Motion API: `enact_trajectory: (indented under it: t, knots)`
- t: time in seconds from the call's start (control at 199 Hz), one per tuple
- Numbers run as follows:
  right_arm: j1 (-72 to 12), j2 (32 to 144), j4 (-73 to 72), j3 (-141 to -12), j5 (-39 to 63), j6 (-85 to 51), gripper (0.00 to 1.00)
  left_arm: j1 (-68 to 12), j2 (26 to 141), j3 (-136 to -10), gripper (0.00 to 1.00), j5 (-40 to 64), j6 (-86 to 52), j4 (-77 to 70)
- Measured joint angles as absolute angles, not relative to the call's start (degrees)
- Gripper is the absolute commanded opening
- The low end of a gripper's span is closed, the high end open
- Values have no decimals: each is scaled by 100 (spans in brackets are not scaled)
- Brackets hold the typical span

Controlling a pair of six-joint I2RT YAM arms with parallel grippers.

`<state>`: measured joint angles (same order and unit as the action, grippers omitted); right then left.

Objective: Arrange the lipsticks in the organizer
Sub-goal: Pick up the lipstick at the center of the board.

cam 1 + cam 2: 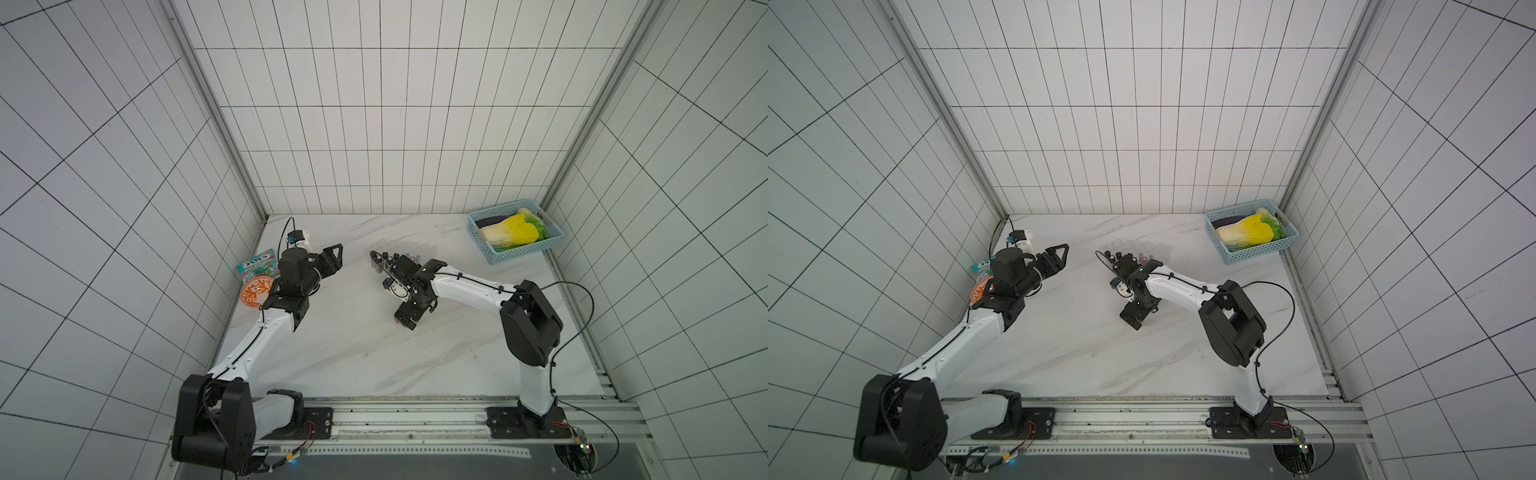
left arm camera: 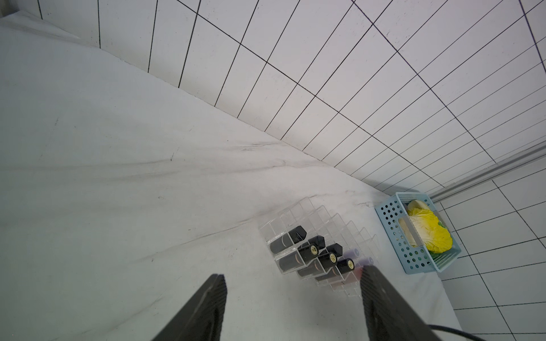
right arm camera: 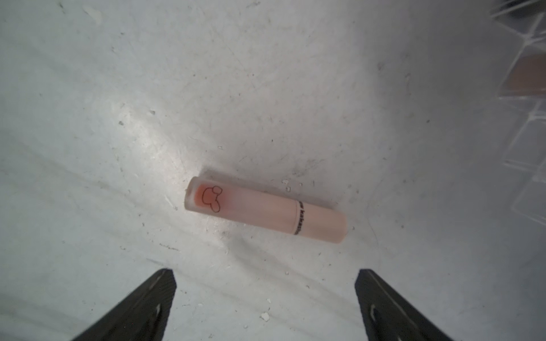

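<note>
The clear organizer point(image 2: 313, 220) stands at the back middle of the marble table point(image 1: 353, 332), faint in both top views point(image 1: 409, 248) point(image 1: 1142, 248). Several black lipsticks point(image 2: 310, 251) and two lilac ones point(image 2: 354, 252) sit in its slots. One translucent pink lipstick point(image 3: 266, 209) lies flat on the table beside the organizer's edge point(image 3: 529, 153). My right gripper point(image 3: 266, 283) hangs open just above that tube, touching nothing, and is seen by the organizer in both top views point(image 1: 388, 266) point(image 1: 1119, 264). My left gripper point(image 2: 292, 283) point(image 1: 334, 255) is open and empty, well left of the organizer.
A light-blue perforated basket point(image 1: 482, 245) holding a cabbage sits in the back right corner. An orange-patterned bowl point(image 1: 253, 295) and a snack packet point(image 1: 257, 264) lie against the left wall under the left arm. A metal rail point(image 1: 415, 415) runs along the front.
</note>
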<state>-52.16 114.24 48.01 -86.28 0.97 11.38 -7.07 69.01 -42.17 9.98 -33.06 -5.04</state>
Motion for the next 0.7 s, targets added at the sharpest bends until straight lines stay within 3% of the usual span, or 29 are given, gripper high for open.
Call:
enact_trajectory:
  t: [0.356,0.407,0.587,0.703]
  knots:
    - [-5214,12195,5070,-9264,32,1461,100,-701,6901,-4217,69,1072,-3301,-508]
    - [-5214,12272,5094,-9347,40,1481,95,-701,6901,-4217,69,1076,-3299,-506]
    - [-5214,12335,5162,-9441,80,1468,64,-701,6901,-4217,69,1083,-3299,-506]
    - [-5214,12265,5129,-9308,117,1374,51,-701,6901,-4217,68,1111,-3299,-508]
